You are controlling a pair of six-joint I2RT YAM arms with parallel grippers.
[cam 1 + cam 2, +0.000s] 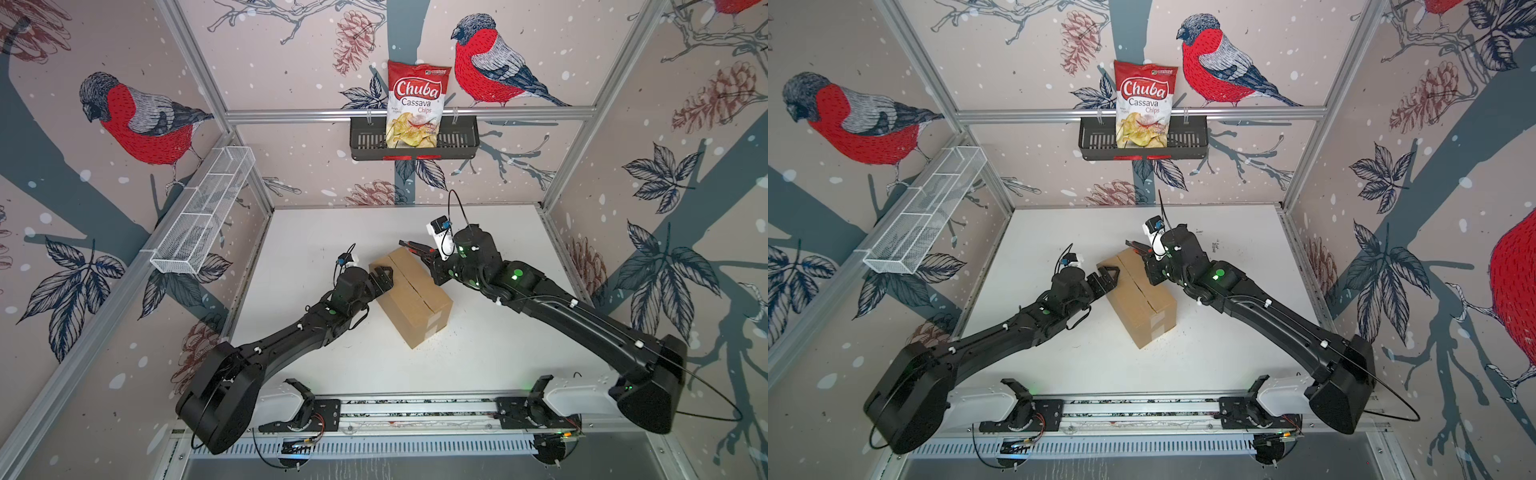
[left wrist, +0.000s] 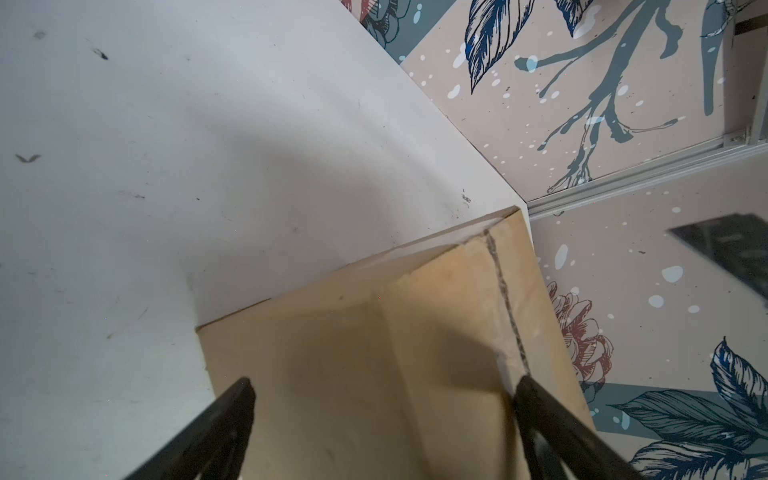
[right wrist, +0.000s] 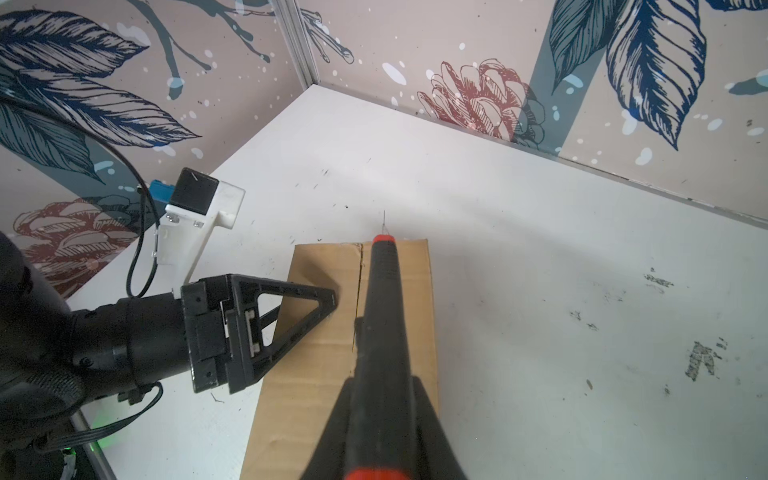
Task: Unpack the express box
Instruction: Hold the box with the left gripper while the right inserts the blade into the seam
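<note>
Box [image 1: 411, 297]: laid at the middle of the table [image 1: 332, 232], long axis far left to near right.
Left gripper [image 1: 383, 276]: spread wide, set astride the box's left top edge.
Right gripper [image 1: 428, 255]: clamped on cutter [image 3: 382, 299], held along seam [image 3: 358, 291], tip at far end.

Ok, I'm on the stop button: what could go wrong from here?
The right gripper is shut on a black cutter whose thin tip points beyond the far end of the express box; it may scratch the table.
The left gripper has open fingers beside the seam, close to the cutter; they may collide.
The unclamped box could slide.
</note>
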